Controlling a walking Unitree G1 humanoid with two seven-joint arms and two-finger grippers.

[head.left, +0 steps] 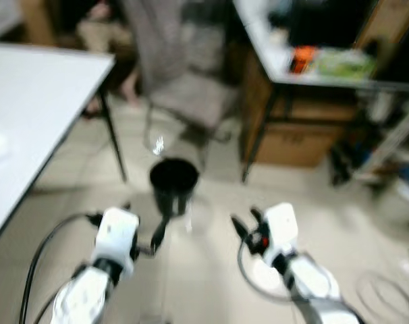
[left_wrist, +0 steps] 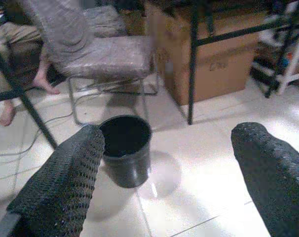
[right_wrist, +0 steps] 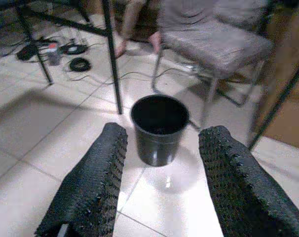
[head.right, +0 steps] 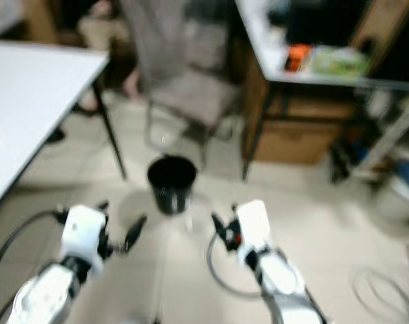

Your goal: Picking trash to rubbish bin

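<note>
A black round rubbish bin (head.left: 173, 185) stands open on the pale tiled floor, just ahead of both arms; its inside looks dark. My left gripper (head.left: 147, 226) hovers low in front of the bin, slightly to its left, open with nothing between its fingers (left_wrist: 65, 187). To the bin's right my right gripper (head.left: 247, 221) is held at about the same height, also open and holding nothing. Through both wrist views the bin (right_wrist: 159, 128) appears between the spread fingers (right_wrist: 238, 182), some way off.
A white table (head.left: 29, 101) with a black leg (head.left: 113, 138) is at the left. A grey chair (head.left: 191, 94) stands right behind the bin. A desk (head.left: 312, 67) with a cardboard box (head.left: 292, 142) under it is at the right. A person's bare foot (left_wrist: 46, 86) and cables (right_wrist: 75, 57) are on the floor.
</note>
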